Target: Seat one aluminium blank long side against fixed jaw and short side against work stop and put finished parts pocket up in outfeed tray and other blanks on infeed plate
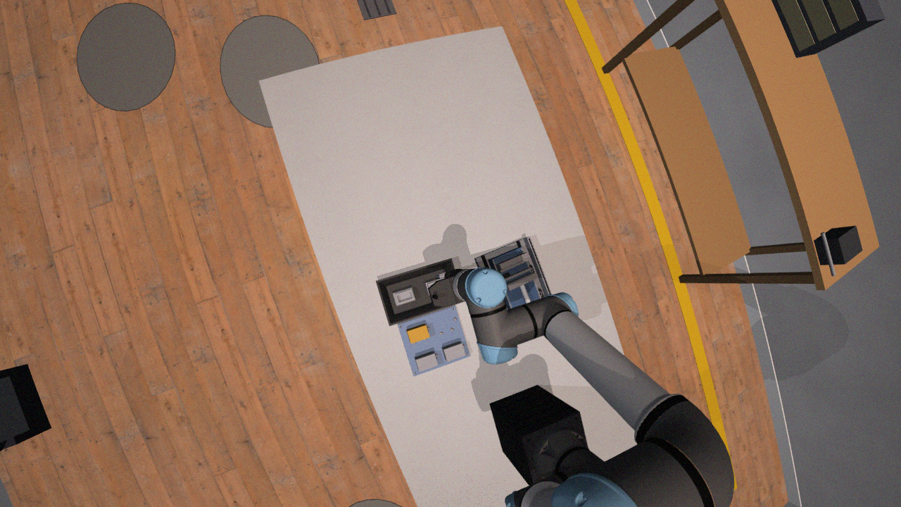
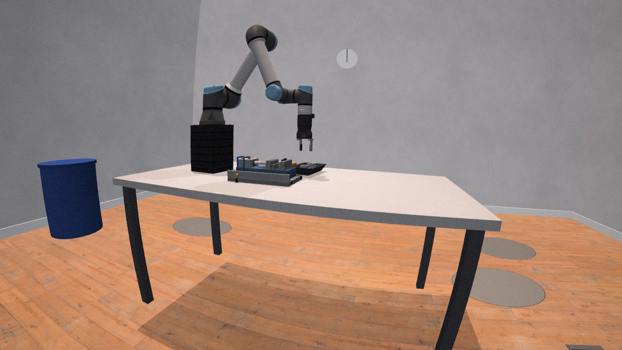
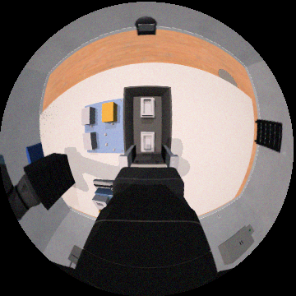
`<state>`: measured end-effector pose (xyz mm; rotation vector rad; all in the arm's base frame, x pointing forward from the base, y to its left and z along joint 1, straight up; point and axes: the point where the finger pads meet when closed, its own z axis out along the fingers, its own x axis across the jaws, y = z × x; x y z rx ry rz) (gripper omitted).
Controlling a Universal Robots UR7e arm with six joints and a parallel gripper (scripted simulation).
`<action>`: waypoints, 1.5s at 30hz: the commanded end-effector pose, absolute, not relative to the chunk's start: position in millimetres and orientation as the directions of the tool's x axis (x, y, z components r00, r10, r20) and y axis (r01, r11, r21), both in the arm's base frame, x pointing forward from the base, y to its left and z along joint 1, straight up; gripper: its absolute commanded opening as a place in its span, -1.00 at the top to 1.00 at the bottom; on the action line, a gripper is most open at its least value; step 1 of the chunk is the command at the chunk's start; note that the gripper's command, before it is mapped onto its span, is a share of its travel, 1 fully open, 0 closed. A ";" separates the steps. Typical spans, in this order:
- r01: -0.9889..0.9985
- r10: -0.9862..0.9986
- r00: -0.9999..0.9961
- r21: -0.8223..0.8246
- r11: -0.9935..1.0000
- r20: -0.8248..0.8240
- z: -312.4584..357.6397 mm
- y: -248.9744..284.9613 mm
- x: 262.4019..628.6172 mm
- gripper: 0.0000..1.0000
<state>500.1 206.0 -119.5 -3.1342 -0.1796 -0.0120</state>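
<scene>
My gripper (image 2: 304,148) is open and empty, raised well above the dark outfeed tray (image 3: 147,119). Two finished parts lie flat in the tray, pocket up: a near one (image 3: 147,141) just ahead of my fingers and a far one (image 3: 147,107). In the overhead view only the far part (image 1: 403,294) shows; my wrist hides the near one. The blue infeed plate (image 1: 434,340) holds a brass blank (image 1: 418,334) and two aluminium blanks (image 1: 426,361) (image 1: 453,351). The vise (image 1: 517,270) stands to the right of the tray, partly hidden by my arm.
My black base pedestal (image 1: 535,428) stands near the table's front end. The vise's grey baseplate (image 2: 264,176) lies beside the tray (image 2: 309,166). A blue barrel (image 2: 69,196) stands on the floor to the left of the table.
</scene>
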 end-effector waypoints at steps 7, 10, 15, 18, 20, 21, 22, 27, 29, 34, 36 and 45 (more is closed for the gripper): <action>0.114 0.114 0.993 -0.001 -0.994 0.006 -66.1 205.2 500.7 -1.00; 0.114 0.114 0.993 -0.001 -0.994 0.006 -62.6 205.2 500.7 -1.00; 0.114 0.114 0.993 -0.001 -0.994 0.006 -59.6 205.2 500.7 -1.00; 0.114 0.114 0.994 -0.001 -0.994 0.005 -59.9 205.1 500.1 1.00; 0.114 0.114 0.994 -0.001 -0.994 0.004 -60.3 205.1 499.7 1.00; 0.114 0.114 0.994 -0.001 -0.994 0.003 -60.7 205.1 499.5 1.00; 0.114 0.114 0.994 -0.001 -0.994 0.003 -60.9 205.1 499.4 1.00; 0.114 0.114 0.994 -0.001 -0.994 0.003 -61.0 205.1 499.5 1.00; 0.114 0.114 0.994 -0.001 -0.994 0.003 -61.0 205.1 499.5 1.00; 0.114 0.114 0.994 -0.001 -0.994 0.003 -61.0 205.1 499.5 1.00; 0.114 0.114 0.994 -0.001 -0.994 0.003 -61.0 205.1 499.5 1.00; 0.114 0.114 0.994 -0.001 -0.994 0.003 -61.0 205.1 499.5 1.00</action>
